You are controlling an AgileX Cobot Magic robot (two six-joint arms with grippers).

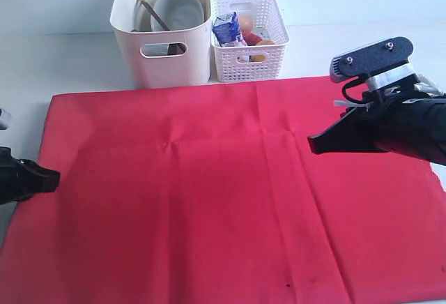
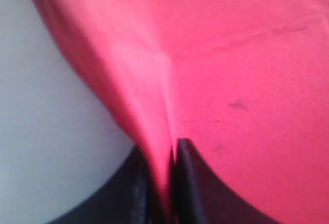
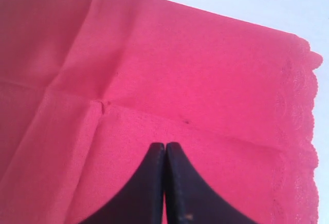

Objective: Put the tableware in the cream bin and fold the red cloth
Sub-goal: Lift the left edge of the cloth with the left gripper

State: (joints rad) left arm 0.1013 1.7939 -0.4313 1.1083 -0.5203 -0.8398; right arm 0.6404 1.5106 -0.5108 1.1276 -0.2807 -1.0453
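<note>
– Exterior view up: red cloth lies spread flat across the white surface, creases running through it. Where's the left tool?
– Low at the cloth's left edge. On the left wrist view it's pinching a raised ridge of red fabric between its jaws.
– And the right tool?
– Hanging over the cloth's right half, jaws pressed together, nothing between them. Scalloped hem shows beyond it.
– Back row?
– Cream bin just past the cloth's far edge, pale bowl tilted inside beside a brown wooden utensil. White lattice basket sits just beside the bin, blue snack packet inside.
</note>
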